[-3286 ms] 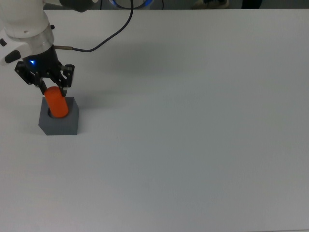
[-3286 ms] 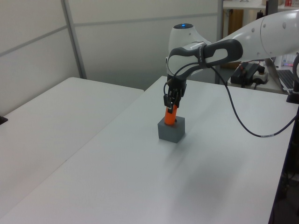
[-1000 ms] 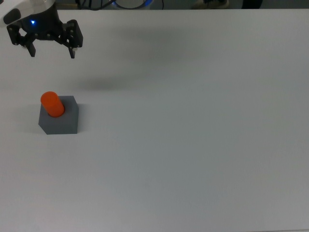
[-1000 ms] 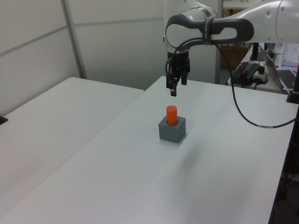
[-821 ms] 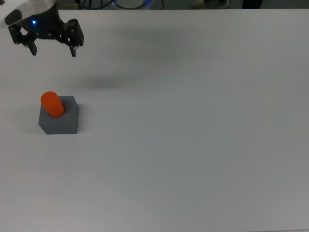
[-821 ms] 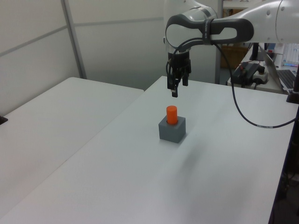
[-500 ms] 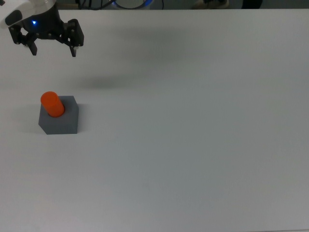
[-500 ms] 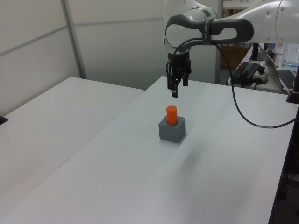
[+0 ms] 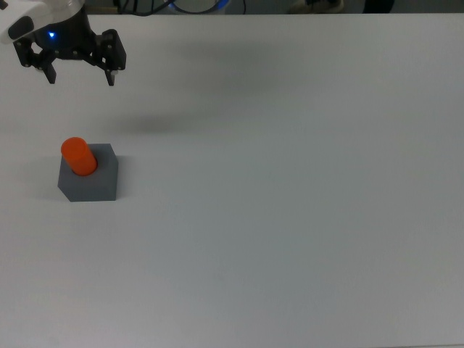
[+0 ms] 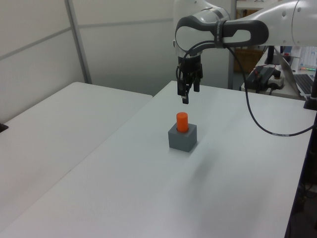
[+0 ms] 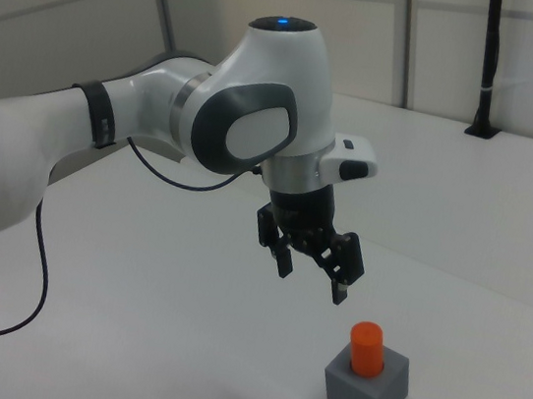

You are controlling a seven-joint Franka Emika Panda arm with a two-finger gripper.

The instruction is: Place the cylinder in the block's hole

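The cylinder (image 9: 78, 157) is standing upright in the block (image 9: 88, 174), its lower end sitting inside the hole in the block's top face while most of its orange-red body is projecting above that face. The rim of the hole itself is partly hidden by the cylinder in all three views. The block is resting flat on the white table (image 9: 290, 203), near the top view's left edge, and nothing else is touching it.

The gripper (image 9: 80, 69) is hanging in the air above the table with its two black fingers (image 9: 111, 69) spread wide apart and pinching nothing. In the top view it is appearing near the upper left corner, well apart from the block and cylinder, with a small blue light glowing on the black body behind the fingers. In the left view the gripper (image 10: 185, 95) is pointing downward just above the cylinder (image 10: 182, 121), with clear air between the fingertips and the cylinder's top. In the right view the gripper (image 11: 314, 267) is sitting up and toward the right view's left of the cylinder (image 11: 366, 348) and the block (image 11: 365, 385).

The white and grey arm (image 11: 157, 130) is reaching in from the right view's left, and a black cable (image 10: 257, 119) is drooping from it toward the table in the left view.
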